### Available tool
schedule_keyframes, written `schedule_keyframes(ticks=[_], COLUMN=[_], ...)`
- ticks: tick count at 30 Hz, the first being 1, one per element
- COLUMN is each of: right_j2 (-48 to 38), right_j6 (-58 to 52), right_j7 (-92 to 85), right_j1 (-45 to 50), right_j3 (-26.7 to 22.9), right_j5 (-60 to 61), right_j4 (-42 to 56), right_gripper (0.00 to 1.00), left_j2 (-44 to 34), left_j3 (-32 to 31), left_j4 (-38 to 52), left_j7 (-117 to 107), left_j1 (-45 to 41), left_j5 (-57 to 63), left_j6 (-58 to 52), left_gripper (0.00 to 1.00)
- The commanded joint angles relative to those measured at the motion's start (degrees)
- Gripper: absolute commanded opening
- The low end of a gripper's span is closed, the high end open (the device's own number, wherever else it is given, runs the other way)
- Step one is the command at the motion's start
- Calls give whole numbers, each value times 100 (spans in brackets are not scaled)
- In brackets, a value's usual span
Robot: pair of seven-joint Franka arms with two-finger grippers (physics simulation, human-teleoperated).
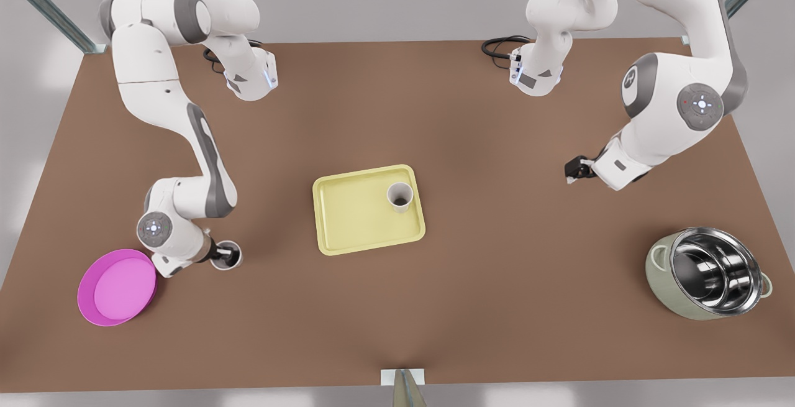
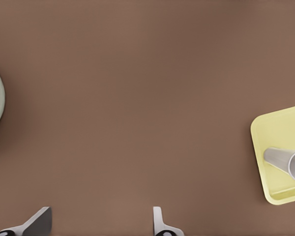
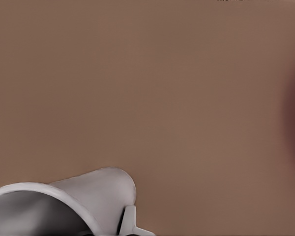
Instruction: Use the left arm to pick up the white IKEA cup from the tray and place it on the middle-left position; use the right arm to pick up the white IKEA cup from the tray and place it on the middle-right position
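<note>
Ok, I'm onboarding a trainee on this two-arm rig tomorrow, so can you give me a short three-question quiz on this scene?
1. True or false: the pale yellow tray holds two white cups.
2. Multiple choice: the right gripper, at the front view's left, is A) open over the tray, B) shut on a white cup beside the magenta dish, C) resting on the magenta dish.
3. Fill in: the left gripper, at the front view's right, has its fingers ___ and holds nothing.

Key: 1 false, a single cup stands on it; 2 B; 3 open.
</note>
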Motion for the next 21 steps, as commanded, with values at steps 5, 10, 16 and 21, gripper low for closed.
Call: schedule_keyframes(ticks=[5,10,16,21], right_j2=[129,225,181,-574], right_j6=[208,208,173,-1040], right_j7=[-1907,-1863,-1907,-1863], right_j1=[-1,-1,-1,16], right_j3=[23,14,14,75], right_j5=[-125,-117,-117,41], right_j4=[18,18,18,36], right_gripper=[15,77,100,100], left_j2=[8,-1,-1,96], left_j3=[1,1,1,-298], left_j4=[-11,-11,-11,-3], left_j7=[57,13,13,-619], left_j1=[31,31,22,-320], left_j5=[-31,-30,-22,-39], left_j6=[43,8,-36,140], left_gripper=[100,100,100,100])
